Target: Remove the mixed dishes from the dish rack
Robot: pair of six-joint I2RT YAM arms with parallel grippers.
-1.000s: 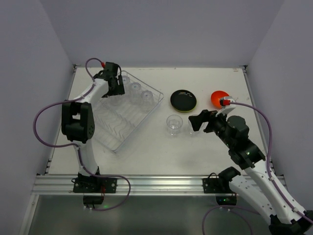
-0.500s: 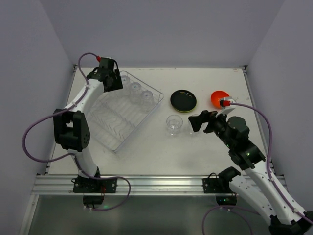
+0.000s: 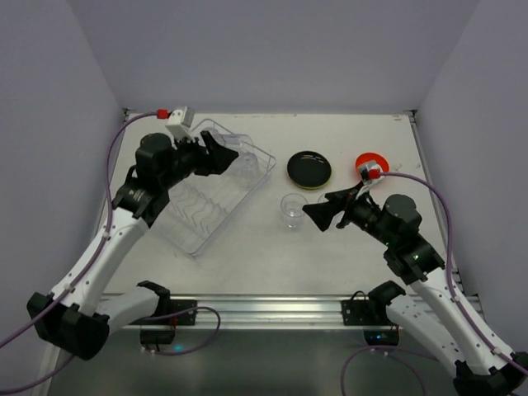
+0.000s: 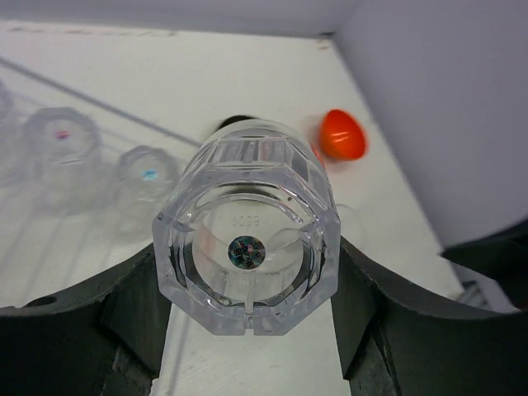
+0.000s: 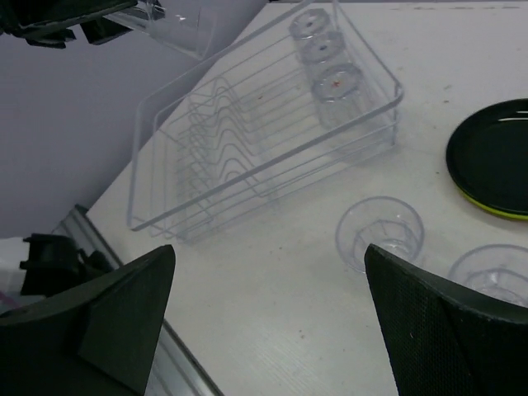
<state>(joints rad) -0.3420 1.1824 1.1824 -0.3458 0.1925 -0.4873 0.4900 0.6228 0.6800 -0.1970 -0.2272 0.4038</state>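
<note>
My left gripper [image 3: 224, 154] is shut on a clear plastic cup [image 4: 247, 247], held lifted above the far end of the dish rack [image 3: 196, 213], its base facing the wrist camera. Three more clear cups [image 5: 338, 82] stand in a row at that far end of the wire rack [image 5: 247, 157]. Two clear cups [image 3: 293, 208] stand on the table right of the rack, also seen by the right wrist [image 5: 379, 231]. My right gripper [image 3: 318, 214] hangs open above them, empty. The black plate [image 3: 309, 169] lies on the lime-green plate [image 5: 495, 210]. The orange-red bowl [image 3: 371, 163] rests behind my right wrist.
The rack's plate-slot prongs [image 5: 210, 115] hold nothing. White walls close in the table on the left, back and right. An aluminium rail [image 3: 264, 309] runs along the near edge by the arm bases.
My left gripper closed on a cup in the rack's far corner, then the arm swung round and lifted it out toward the right. My right gripper shifted slightly left, staying open.
</note>
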